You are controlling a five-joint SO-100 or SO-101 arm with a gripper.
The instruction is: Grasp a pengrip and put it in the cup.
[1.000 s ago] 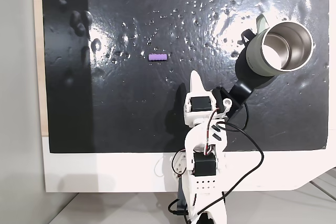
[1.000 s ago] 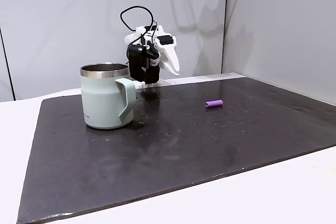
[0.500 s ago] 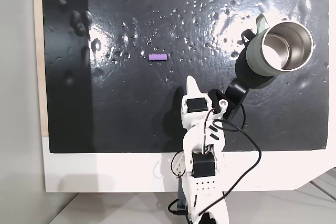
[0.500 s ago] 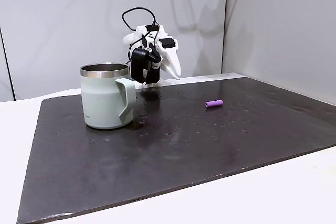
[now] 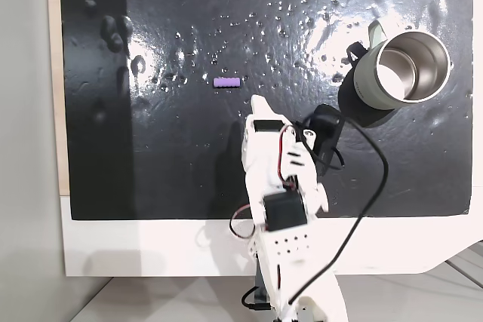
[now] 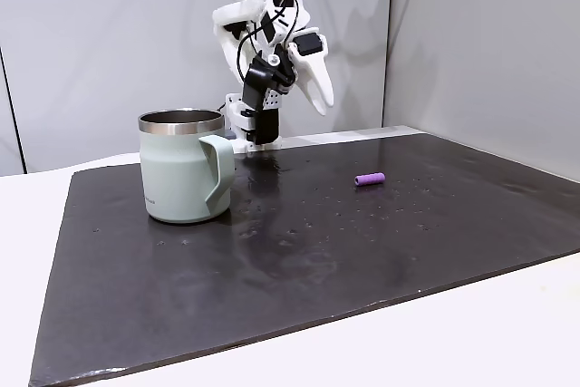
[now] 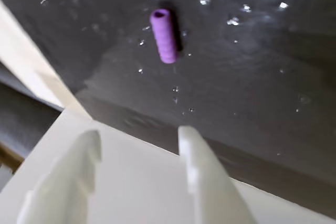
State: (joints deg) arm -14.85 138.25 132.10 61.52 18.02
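Observation:
The pengrip (image 5: 226, 81) is a small purple ribbed tube lying on the black mat, left of centre in a fixed view from above. It also shows as the pengrip (image 6: 369, 178) in a fixed view from the side and the pengrip (image 7: 164, 35) in the wrist view. The cup (image 5: 400, 69) stands upright at the right, seen from the side as a sage-green cup (image 6: 186, 165) with a steel inside. My gripper (image 5: 257, 102) hangs raised above the mat, short of the pengrip, as the gripper (image 6: 323, 106) shows. In the wrist view the gripper (image 7: 139, 137) is open, its white fingers (image 7: 191, 150) apart with nothing between them.
The black mat (image 5: 151, 164) is glossy with bumps and droplets and lies on a white table (image 5: 151, 246). A black cable (image 5: 370, 201) loops from the arm toward the cup's side. Pale walls (image 6: 471, 43) stand behind the table.
The arm has risen well above the mat and swung left, away from the cup and toward the pengrip. Pengrip and cup have not moved.

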